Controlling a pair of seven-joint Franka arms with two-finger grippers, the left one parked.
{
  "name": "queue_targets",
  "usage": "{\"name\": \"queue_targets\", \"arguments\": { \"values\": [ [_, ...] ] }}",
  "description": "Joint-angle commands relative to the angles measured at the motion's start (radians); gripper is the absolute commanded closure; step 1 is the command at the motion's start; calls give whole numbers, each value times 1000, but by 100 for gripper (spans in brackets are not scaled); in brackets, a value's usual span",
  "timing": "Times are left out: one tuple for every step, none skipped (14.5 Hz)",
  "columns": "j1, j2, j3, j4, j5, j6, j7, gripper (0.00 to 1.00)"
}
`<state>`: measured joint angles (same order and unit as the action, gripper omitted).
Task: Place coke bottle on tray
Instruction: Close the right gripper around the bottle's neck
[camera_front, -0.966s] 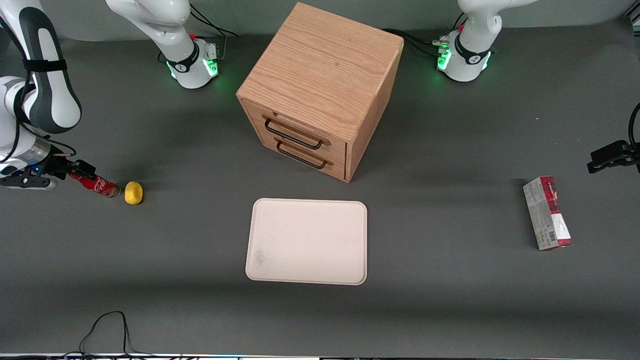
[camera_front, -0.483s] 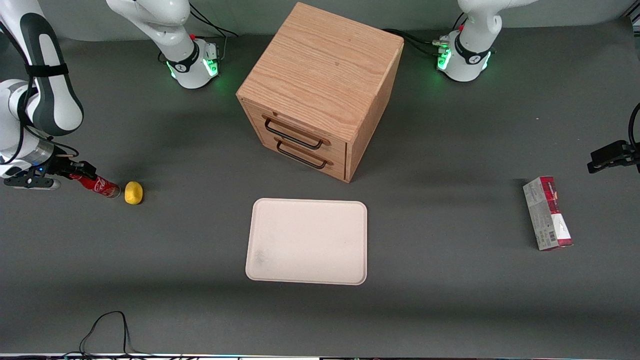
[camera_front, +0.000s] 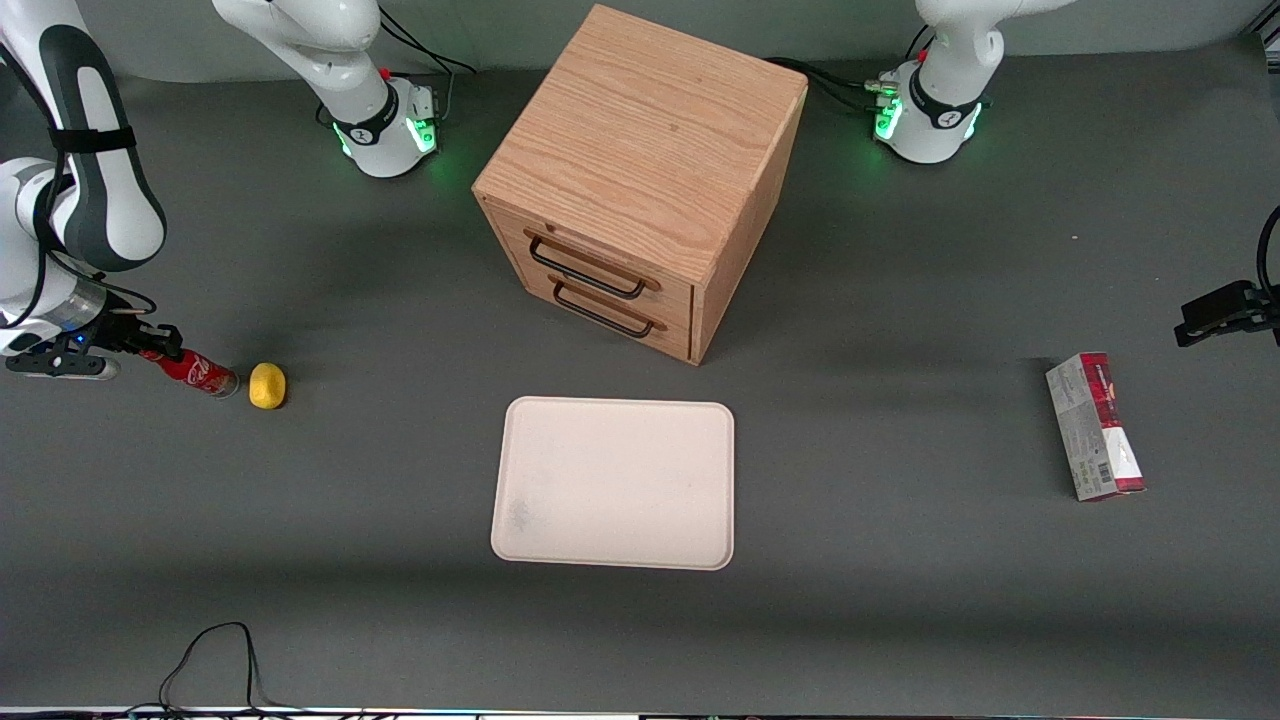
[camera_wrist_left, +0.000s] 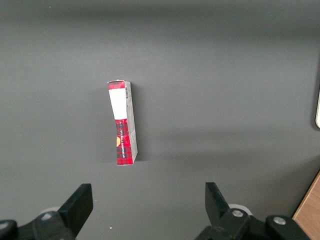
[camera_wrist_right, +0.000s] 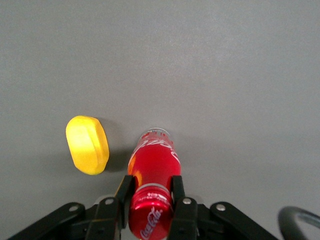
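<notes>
a: where's your gripper (camera_wrist_right: 151, 201) right now, and has it got anything?

b: it's out at the working arm's end of the table, low over the surface. the wrist view shows the two fingers (camera_wrist_right: 123, 196) pressed against either side of the coke bottle (camera_wrist_right: 152, 170), just under the red cap, with no gap on either side. you've got a narrow pinch on the neck.

a: why the neck?

b: my guess is it's the slimmest part and the highest, so the fingers can close on it without scraping the table. the bottle (camera_front: 192, 368) leans, cap toward the gripper (camera_front: 140, 345) and silvery base toward the lemon-like lump (camera_front: 267, 386). i can't tell whether the base rests on the table or is just off it.

a: and the lump, is it in your way?

b: it sits just beside the base, apart from it, so you'd want to lift clear of it, not drag.

a: how is your arm posed?

b: the forearm comes down steeply from above and the wrist bends so the hand points nearly straight down at the bottle.

a: where's the tray?

b: the tray (camera_front: 560, 530) lies flat in front of the drawer cabinet (camera_front: 650, 130), nearer the front camera, well apart from the bottle, nothing on it. the placing isn't done yet; you have a long carry toward the table's middle.
</notes>
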<state>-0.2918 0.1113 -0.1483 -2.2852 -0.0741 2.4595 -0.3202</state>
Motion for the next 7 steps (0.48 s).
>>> {"name": "queue_targets", "arguments": {
  "values": [
    [8,-25,12,58,4,-66,4,100],
    [17,-39,24,116,4,-162,7,100],
    [20,-51,38,183,4,-266,9,100],
    [25,-61,49,258,4,-369,15,100],
    [28,-62,58,341,4,-472,47,100],
    [37,-62,79,419,4,-572,78,100],
    [37,-62,111,499,4,-661,107,100]
  ]
}}
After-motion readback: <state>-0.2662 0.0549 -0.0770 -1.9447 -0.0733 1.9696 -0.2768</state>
